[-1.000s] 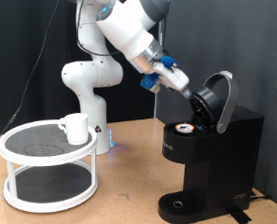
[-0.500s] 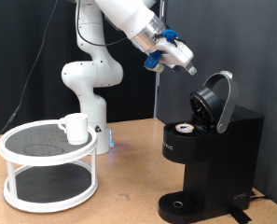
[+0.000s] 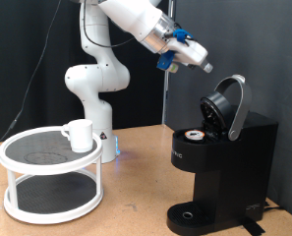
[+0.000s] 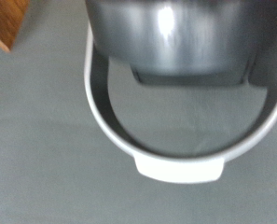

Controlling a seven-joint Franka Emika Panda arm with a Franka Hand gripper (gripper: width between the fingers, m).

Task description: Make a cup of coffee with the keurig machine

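Observation:
The black keurig machine (image 3: 229,162) stands at the exterior view's right with its domed lid (image 3: 230,102) hinged up. A small pod (image 3: 194,136) sits in the open chamber. My gripper (image 3: 204,65) hangs in the air above and to the left of the raised lid, touching nothing. The wrist view shows the lid's dark dome (image 4: 166,33) and its silver ring (image 4: 175,161) close up, blurred, with no fingers in sight. The white cup (image 3: 80,135) stands on the top shelf of a white rack (image 3: 28,162) at the left, far from the gripper.
The robot's white base (image 3: 91,93) stands behind the rack on the wooden table (image 3: 136,202). A black curtain fills the back. The machine's low drip tray (image 3: 190,214) holds nothing.
The gripper has risen and drawn back from the lid's inside to a spot above it, moving up and slightly right. The lid, pod and cup have not moved.

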